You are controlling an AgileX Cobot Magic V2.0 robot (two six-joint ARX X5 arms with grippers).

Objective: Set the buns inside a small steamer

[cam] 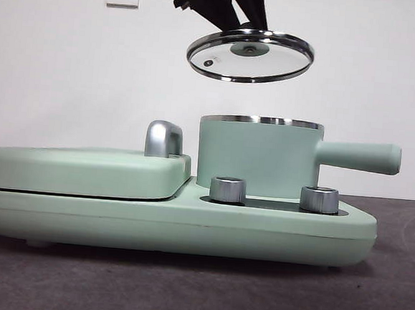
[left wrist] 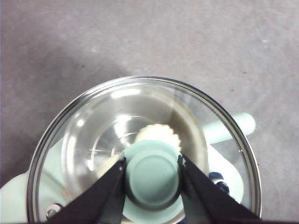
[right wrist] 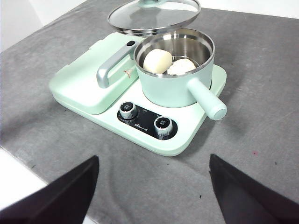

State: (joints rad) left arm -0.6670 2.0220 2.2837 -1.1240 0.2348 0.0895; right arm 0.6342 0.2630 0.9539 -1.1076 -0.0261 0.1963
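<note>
Both buns, smooth cream bun (right wrist: 157,60) & pleated white bun (right wrist: 181,66), sit inside mint-green steel-rimmed steamer pot (right wrist: 176,70). Left gripper (left wrist: 152,173) clamps knob of glass lid (cam: 250,56) above pot. Right gripper (right wrist: 154,186) wide, waiting. Next, probably: lower lid squarely onto rim.

From the front the pot (cam: 254,155) wall hides both buns (right wrist: 168,63), in the left wrist view the lid's knob (left wrist: 153,173) covers most of them, and the right gripper's (right wrist: 154,186) jaws are cut off by the picture's edge.
</note>
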